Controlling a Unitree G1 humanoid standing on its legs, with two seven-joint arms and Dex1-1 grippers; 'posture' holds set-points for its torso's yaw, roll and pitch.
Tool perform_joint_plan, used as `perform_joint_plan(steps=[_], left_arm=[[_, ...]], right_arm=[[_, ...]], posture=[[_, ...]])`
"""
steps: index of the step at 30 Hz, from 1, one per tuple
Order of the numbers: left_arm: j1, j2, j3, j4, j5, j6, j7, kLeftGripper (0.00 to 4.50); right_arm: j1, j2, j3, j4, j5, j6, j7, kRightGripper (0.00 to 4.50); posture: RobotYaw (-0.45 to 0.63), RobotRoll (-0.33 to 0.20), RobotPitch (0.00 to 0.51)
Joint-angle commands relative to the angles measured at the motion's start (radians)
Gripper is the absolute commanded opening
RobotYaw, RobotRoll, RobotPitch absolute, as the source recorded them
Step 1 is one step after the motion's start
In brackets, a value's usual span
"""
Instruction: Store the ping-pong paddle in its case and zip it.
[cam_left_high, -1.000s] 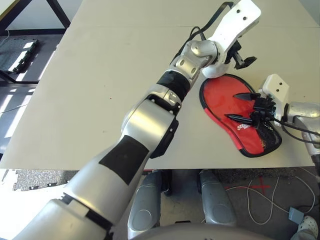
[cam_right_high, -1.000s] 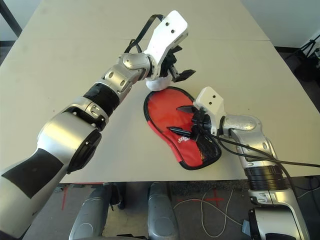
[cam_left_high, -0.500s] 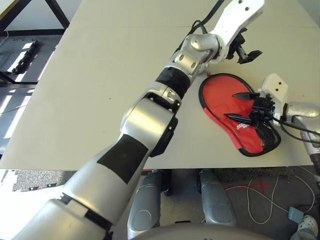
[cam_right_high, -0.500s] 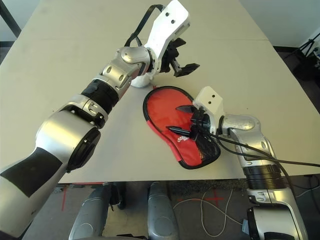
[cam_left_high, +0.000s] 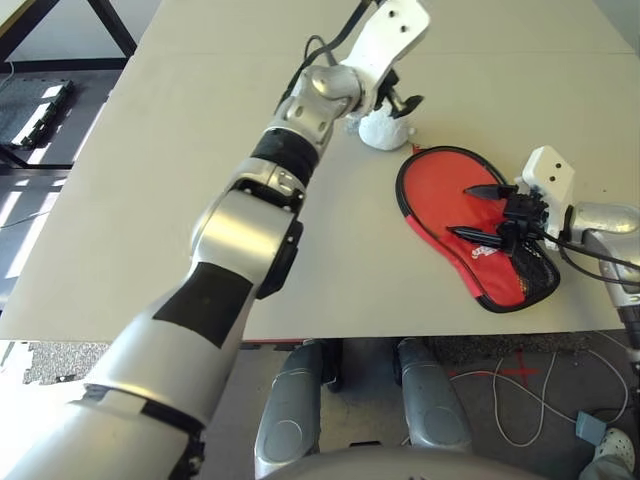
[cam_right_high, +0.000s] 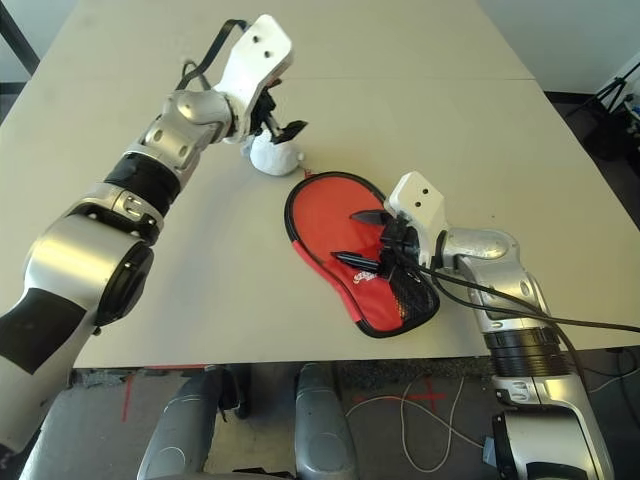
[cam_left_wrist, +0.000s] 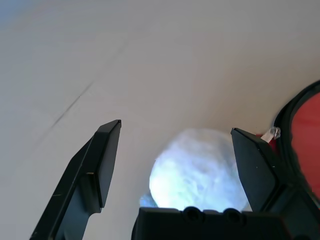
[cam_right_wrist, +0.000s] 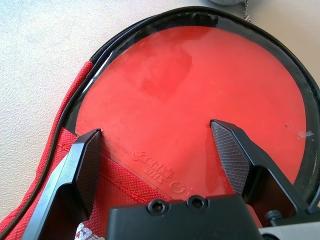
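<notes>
The ping-pong paddle (cam_right_wrist: 200, 95) lies with its red rubber face up inside its case (cam_left_high: 503, 287), a red pouch with black trim and a mesh pocket at the table's right front. The case's flap is open along one side (cam_right_wrist: 65, 150). My right gripper (cam_left_high: 460, 211) hovers open just above the paddle's face, fingers (cam_right_wrist: 85, 165) spread with nothing between them. My left gripper (cam_left_high: 400, 98) is open at the far side of the case, over a white lumpy ball (cam_left_wrist: 197, 167) that sits between its fingers without being gripped. The paddle's handle is hidden.
The white ball (cam_left_high: 385, 130) rests just beyond the case's round end, near a small zipper pull (cam_left_wrist: 272, 133). The beige table (cam_left_high: 200, 180) stretches wide to the left and back. Its front edge runs close under the case.
My left arm has swung left and back from above the case's round end, uncovering the white ball. The right gripper and the case have stayed put.
</notes>
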Motion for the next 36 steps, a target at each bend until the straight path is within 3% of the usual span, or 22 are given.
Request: perform_joint_plan(steps=[1, 21, 33, 36], left_arm=[[0.025, -0.001, -0.002, 0.013, 0.003, 0.003, -0.01, 4.47], [0.069, -0.033, 0.011, 0.076, -0.003, 0.056, 0.016, 4.47], [0.072, -0.054, -0.004, 0.069, 0.012, 0.04, -0.005, 0.75], [0.06, -0.069, 0.001, 0.046, 0.001, 0.017, -0.023, 0.0]], right_arm=[[0.045, 0.01, 0.083, 0.067, -0.061, 0.041, -0.003, 4.5], [0.048, 0.002, 0.076, 0.046, -0.05, 0.054, -0.011, 4.5], [0.054, 0.005, 0.073, 0.037, -0.046, 0.055, -0.019, 4.5], [0.056, 0.005, 0.073, 0.039, -0.046, 0.054, -0.019, 4.5]], posture=[[-0.12, 0.0, 0.291], [-0.14, 0.0, 0.288], [-0.14, 0.0, 0.291], [-0.14, 0.0, 0.291]])
